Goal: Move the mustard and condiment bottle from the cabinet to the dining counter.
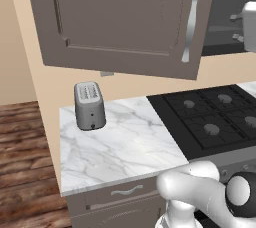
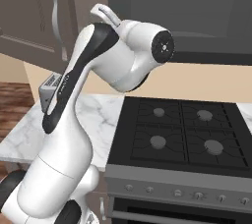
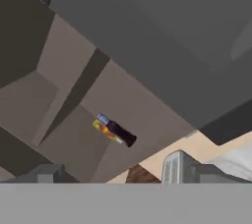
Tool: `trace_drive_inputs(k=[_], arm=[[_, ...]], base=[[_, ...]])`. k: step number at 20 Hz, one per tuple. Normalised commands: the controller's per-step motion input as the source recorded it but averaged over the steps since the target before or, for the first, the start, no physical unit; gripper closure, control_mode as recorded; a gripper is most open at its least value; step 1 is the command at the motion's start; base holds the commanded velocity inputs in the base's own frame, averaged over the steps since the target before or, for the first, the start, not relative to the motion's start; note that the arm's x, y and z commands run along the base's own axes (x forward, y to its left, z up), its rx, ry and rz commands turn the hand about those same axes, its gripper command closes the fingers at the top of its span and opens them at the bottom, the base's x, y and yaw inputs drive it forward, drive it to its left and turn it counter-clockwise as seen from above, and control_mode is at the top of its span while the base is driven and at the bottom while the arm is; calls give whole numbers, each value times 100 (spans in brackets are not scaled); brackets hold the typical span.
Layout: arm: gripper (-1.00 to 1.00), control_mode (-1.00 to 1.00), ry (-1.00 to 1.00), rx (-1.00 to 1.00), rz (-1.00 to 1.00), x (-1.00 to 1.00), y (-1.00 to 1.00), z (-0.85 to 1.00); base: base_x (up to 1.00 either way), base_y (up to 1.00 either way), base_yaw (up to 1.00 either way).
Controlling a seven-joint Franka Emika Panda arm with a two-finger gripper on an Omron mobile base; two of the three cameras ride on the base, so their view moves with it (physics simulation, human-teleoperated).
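Note:
The cabinet (image 3: 74,85) stands open, and the hand view looks into it at a rolled angle, showing its inner shelf. Deep inside stands the condiment bottle (image 3: 119,133), dark with a pale cap. A yellow patch clings to its side; I cannot tell whether that is the mustard or the label. My gripper (image 3: 129,175) is open and empty, well short of the bottle. In the left base view the gripper (image 1: 236,27) hangs high at the right edge, beside the swung-out cabinet door (image 1: 120,17). The dining counter is out of view.
A grey toaster (image 1: 90,106) stands on the small marble worktop (image 1: 125,147) below the cabinet. A black gas stove (image 2: 182,132) lies to the right. The door's long silver handle (image 1: 190,24) juts out near the gripper. Wooden floor lies at the left.

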Motion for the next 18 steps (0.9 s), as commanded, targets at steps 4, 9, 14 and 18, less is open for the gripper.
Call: trace_drive_inputs(k=[4, 9, 14, 18], arm=[[-100, -100, 7, 20, 18, 63, 12, -32], [-100, -100, 6, 17, 17, 36, 27, -18], [-100, -100, 5, 7, 16, 5, 45, -5], [-100, -100, 5, 1, 18, -3, 46, -2]], base=[[0, 0, 0], [0, 0, 0], [0, 0, 0], [0, 0, 0]])
